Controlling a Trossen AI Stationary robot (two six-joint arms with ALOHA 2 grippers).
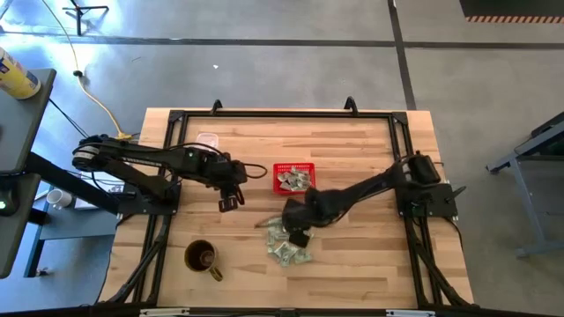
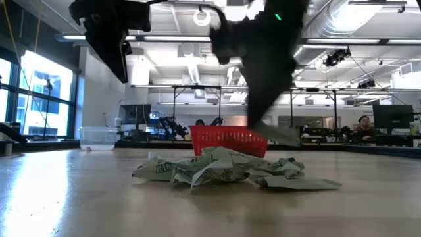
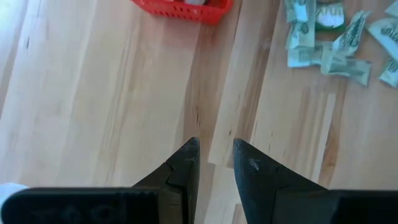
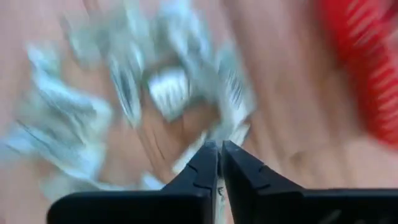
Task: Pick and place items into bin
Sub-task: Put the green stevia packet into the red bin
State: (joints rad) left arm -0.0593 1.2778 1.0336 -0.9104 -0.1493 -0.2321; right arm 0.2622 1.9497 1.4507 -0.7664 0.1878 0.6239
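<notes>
many packets (image 1: 289,245) lie in a loose pile at the lower centre of the high view, and some more lie inside the red bin (image 1: 293,177) just above the pile. the right gripper (image 1: 299,238) is over the pile with its fingers closed together; if a packet is between them i cannot tell. the left gripper (image 1: 231,203) hangs left of the bin, fingers a little apart, holding nothing.
</notes>
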